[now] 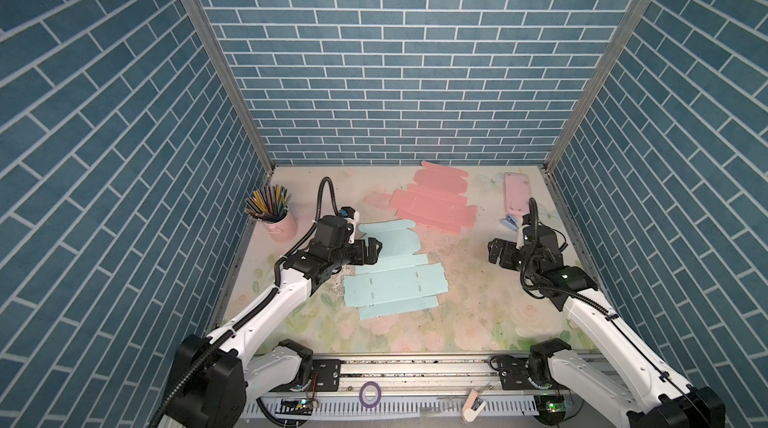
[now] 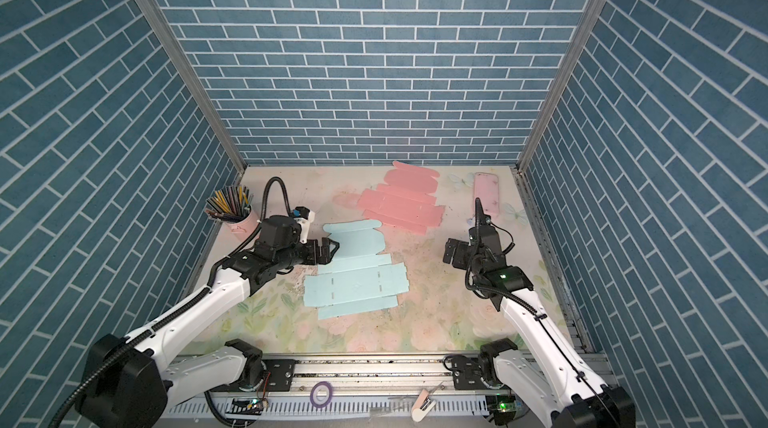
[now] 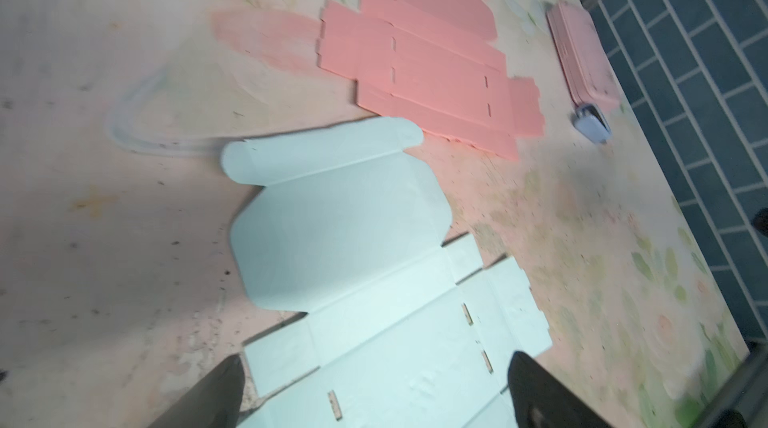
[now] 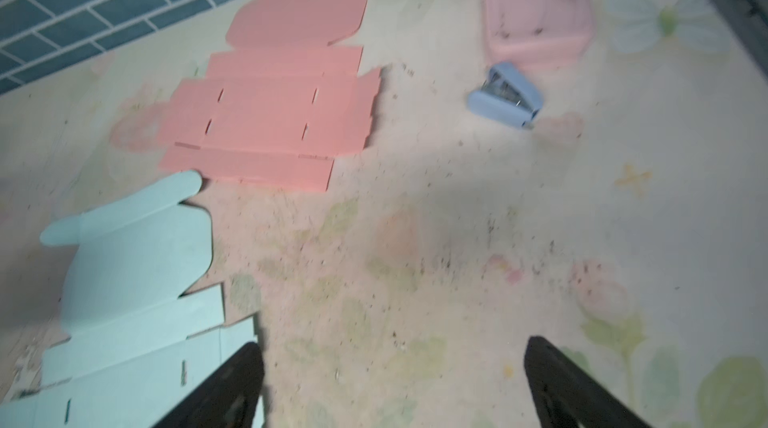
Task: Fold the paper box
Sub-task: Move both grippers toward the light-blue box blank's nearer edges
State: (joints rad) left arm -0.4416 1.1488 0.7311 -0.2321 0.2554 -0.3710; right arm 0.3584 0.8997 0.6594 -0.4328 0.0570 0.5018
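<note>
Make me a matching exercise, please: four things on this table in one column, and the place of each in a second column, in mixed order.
Things
1. blue box sheet
2. pink box sheet
3. pencil cup
4. blue stapler

Places
A. standing upright by the left wall
B. lying flat, near the back wall
C. on the right, just in front of the pink case
D. lying flat in the middle, nearer the robot

Pairs: 1-D, 2-B, 3-A, 4-C
</note>
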